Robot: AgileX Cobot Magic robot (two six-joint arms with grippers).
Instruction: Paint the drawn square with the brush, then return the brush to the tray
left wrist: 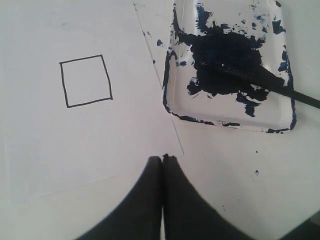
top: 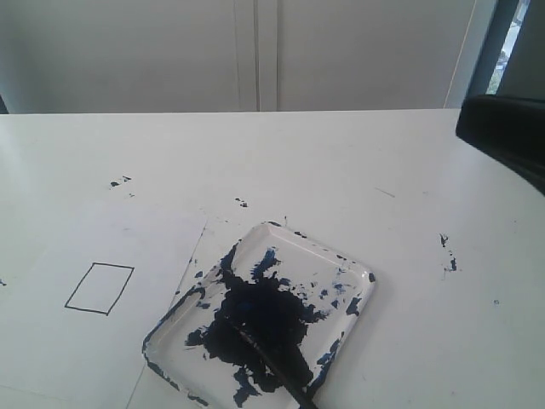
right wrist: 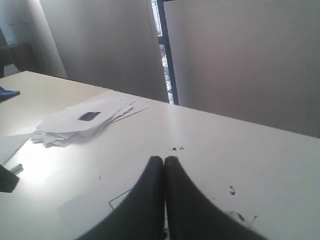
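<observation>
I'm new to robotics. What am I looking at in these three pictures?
It is a two-armed robot at a white table. One picture is from a camera off the arms; the other two are from a camera on each wrist, looking past that arm's black jaws. On the table lie white paper with a black-outlined square, and a white plastic tray smeared with navy paint, a thin black brush resting tip-first in it. Both pairs of jaws are shut and hold nothing.
</observation>
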